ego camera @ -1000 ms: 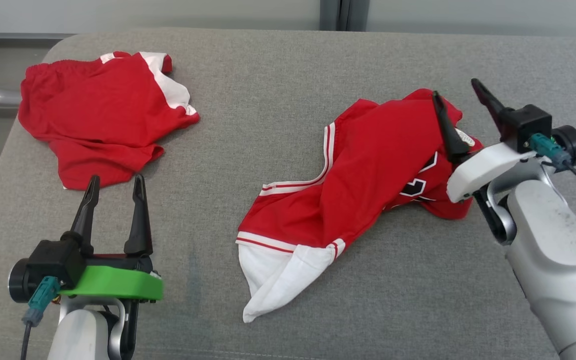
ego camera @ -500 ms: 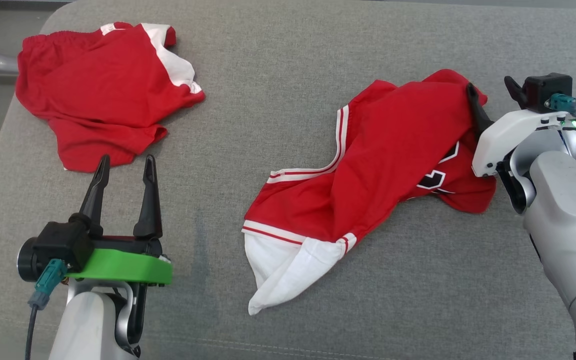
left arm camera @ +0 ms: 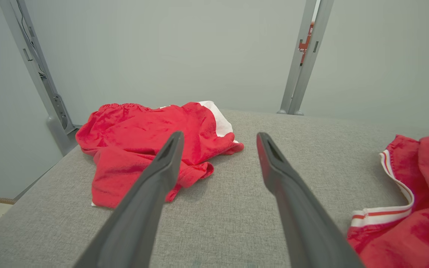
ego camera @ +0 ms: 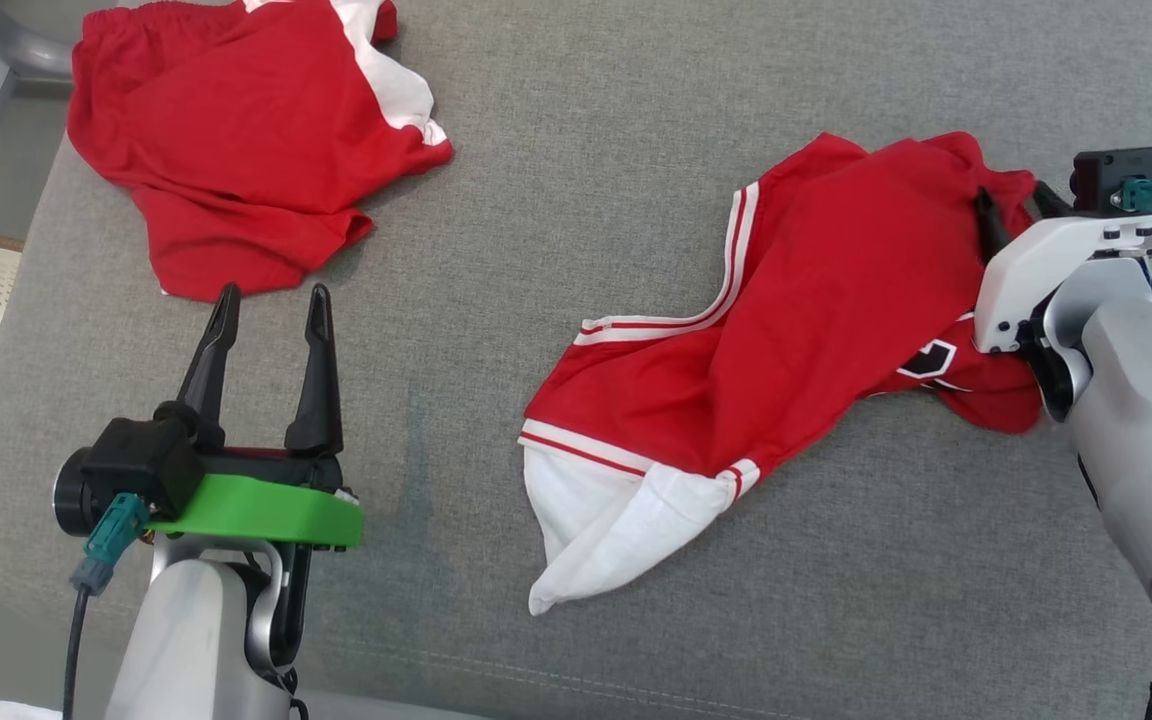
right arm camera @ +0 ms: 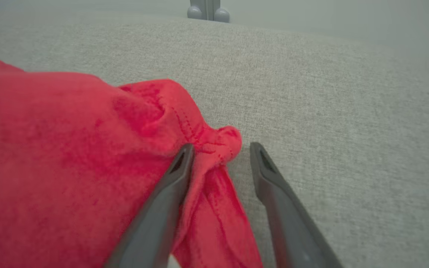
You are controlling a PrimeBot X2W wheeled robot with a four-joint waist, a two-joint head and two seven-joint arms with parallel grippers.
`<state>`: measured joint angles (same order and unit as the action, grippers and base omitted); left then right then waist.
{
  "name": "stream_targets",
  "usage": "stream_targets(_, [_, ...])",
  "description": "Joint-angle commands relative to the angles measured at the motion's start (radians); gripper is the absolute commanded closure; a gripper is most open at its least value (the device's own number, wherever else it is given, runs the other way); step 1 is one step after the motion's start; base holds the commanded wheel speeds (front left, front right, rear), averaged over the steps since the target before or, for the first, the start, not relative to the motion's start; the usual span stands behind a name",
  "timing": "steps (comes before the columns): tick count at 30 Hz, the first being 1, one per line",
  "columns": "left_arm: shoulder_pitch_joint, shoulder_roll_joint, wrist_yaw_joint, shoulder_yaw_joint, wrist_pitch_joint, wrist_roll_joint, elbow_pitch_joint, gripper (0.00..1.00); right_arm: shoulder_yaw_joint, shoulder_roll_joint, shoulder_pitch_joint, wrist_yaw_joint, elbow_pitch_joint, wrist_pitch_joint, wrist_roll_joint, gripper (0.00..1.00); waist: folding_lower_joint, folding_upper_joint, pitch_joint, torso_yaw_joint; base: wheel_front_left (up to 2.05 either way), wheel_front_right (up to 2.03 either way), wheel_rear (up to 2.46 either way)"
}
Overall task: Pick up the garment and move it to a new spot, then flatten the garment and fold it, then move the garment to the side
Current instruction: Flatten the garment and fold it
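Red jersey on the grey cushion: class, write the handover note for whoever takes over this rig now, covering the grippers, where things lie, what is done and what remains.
Left gripper: open, empty, over the grey cushion.
Right gripper: open, jaws astride a bunched edge of the red jersey, not clamped.
The jersey lies crumpled on the robot's right; red shorts lie at the far left.
Done: nothing yet.
Left: grip, lift, move, flatten, fold, set aside.
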<state>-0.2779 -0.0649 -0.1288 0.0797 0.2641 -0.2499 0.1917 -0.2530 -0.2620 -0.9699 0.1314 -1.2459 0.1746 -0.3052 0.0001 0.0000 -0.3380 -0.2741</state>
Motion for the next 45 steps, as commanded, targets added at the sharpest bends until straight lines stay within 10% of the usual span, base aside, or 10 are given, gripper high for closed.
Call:
stream_targets(1, [-0.01,0.003,-0.003,-0.002,0.001,-0.005,0.001,0.0,0.0,-0.004,-0.004,-0.002,-0.006,0.023,0.002,1.0,-0.0001,0.0,-0.003,-0.005,0.0,0.0,0.0])
stream_targets(14, [0.039,0.0,-0.003,-0.026,0.001,0.015,0.013,0.0,-0.005,0.006,0.07,-0.001,0.149,0.091,0.006,1.0,-0.0001,0.0,0.085,0.072,0.0,0.0,0.0])
stream_targets(28, [0.132,-0.009,-0.003,-0.075,0.0,0.031,0.011,0.0,0.059,-0.008,0.489,-0.001,0.642,0.091,-0.037,1.0,-0.0001,0.0,0.18,0.213,0.0,0.0,0.0])
stream_targets(40, [0.157,-0.01,-0.003,-0.079,0.0,0.032,0.01,0.0,0.27,0.054,0.853,-0.001,0.827,0.091,-0.086,1.0,-0.0001,0.0,0.21,0.245,0.0,0.0,0.0])
stream_targets(42, [0.162,-0.011,-0.003,-0.084,0.0,0.03,0.009,0.0,0.297,0.066,0.88,-0.001,0.847,0.091,-0.076,0.0,-0.0001,0.0,0.214,0.25,0.0,0.0,0.0])
stream_targets(45, [0.169,-0.013,-0.003,-0.09,0.0,0.029,0.009,0.0,0.319,0.085,0.901,-0.001,0.871,0.091,-0.061,0.0,-0.0001,0.0,0.219,0.258,0.0,0.0,0.0])
